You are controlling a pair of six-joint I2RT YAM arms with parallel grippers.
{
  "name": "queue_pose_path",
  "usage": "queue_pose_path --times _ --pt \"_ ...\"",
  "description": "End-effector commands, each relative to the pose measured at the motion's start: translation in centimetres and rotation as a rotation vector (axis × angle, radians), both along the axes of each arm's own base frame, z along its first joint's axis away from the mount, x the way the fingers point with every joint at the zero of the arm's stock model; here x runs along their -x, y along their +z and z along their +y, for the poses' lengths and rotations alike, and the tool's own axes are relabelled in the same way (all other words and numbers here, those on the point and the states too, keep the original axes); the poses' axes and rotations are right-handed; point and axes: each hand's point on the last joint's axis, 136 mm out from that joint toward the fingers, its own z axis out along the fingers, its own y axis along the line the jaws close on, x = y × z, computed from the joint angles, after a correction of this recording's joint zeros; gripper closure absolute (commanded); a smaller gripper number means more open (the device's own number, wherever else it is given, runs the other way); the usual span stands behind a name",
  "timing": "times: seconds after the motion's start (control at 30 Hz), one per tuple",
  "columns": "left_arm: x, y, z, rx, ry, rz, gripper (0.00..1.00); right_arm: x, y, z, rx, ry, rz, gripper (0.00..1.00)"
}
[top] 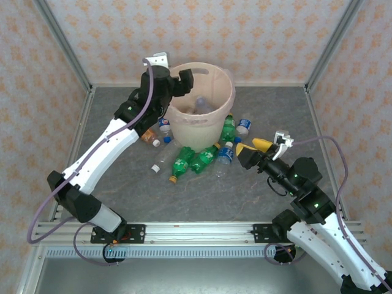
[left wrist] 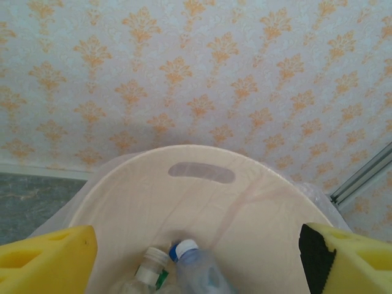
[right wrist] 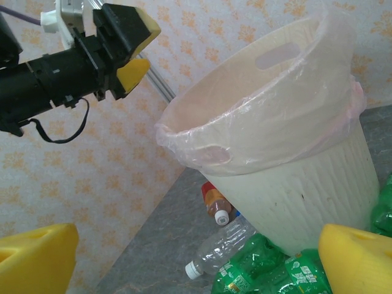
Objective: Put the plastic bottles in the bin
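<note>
The bin (top: 203, 130), cream with a clear liner folded over the rim, stands upright at upper centre of the overhead view on the grey table (top: 184, 202). At its bottom in the left wrist view lie a white-capped clear bottle (left wrist: 197, 271) and another white-capped bottle (left wrist: 149, 267), touching.

The other plastic bottles lie on the table round the bin's base. Two green bottles (top: 182, 163) lie side by side just below it. A third green bottle (top: 228, 128) is just beside its right wall. A blue-labelled bottle (top: 225, 153) lies next to the green pair, and another blue-labelled one (top: 244, 125) lies further right. An orange-labelled bottle (top: 149, 136) is at the base's lower left, with a clear white-capped bottle (top: 160, 162) near it.

The left gripper (right wrist: 144, 48) hangs over the bin's upper-left rim, jaws spread wide with nothing between them. Its yellow fingers (left wrist: 49, 260) sit in the lower corners of its wrist view, looking down into the bin.

The right gripper (top: 255, 150) sits well above the table, right of centre, near the bottles but clear of them. Its jaws are fully spread and empty, and it faces the bin.

Patterned wallpaper (top: 202, 24) lines the walls behind.
</note>
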Motion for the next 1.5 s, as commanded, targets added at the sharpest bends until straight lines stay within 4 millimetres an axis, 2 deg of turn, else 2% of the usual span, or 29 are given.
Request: queue_pose_path --times 0.0,0.17,0.27,0.47,0.57,0.8,0.97,1.07,1.13,1.33,1.47 --pt "2.6 0.5 1.2 0.022 -0.004 -0.006 0.10 0.5 1.2 -0.1 -0.033 0.012 -0.026 0.00" --pt "5.6 -2.2 3.0 0.034 -0.001 0.020 0.02 0.4 0.8 0.1 -0.041 0.019 -0.018 0.00" --pt "7.3 -4.4 4.1 0.029 0.005 0.045 0.01 0.4 0.6 0.2 -0.043 0.024 -0.015 0.00" --pt "10.5 -10.4 6.1 0.044 0.027 0.124 0.01 0.3 0.2 0.3 -0.043 0.026 -0.009 0.00" --pt "12.0 -14.2 6.9 0.055 0.041 0.172 0.01 0.2 0.3 0.4 -0.043 0.027 -0.009 0.00" --pt "14.5 -22.0 7.6 0.118 0.042 0.266 0.02 0.0 0.2 0.6 -0.041 0.028 -0.003 0.00" --pt "14.8 -25.3 6.9 0.127 0.008 0.306 0.10 -0.1 -0.2 0.7 -0.036 0.028 0.009 0.00" --pt "14.4 -27.0 5.8 0.095 -0.033 0.365 0.16 -0.1 -0.2 0.6 -0.033 0.026 0.012 0.00" --pt "14.0 -27.9 5.4 0.059 -0.045 0.399 0.16 -0.1 -0.2 0.6 -0.032 0.025 0.014 0.00" --pt "12.2 -29.4 4.6 -0.066 -0.068 0.443 0.16 -0.1 -0.4 0.5 -0.025 0.021 0.022 0.00" --pt "10.8 -29.7 4.4 -0.126 -0.052 0.452 0.16 -0.1 -0.6 0.5 -0.016 0.018 0.025 0.00"
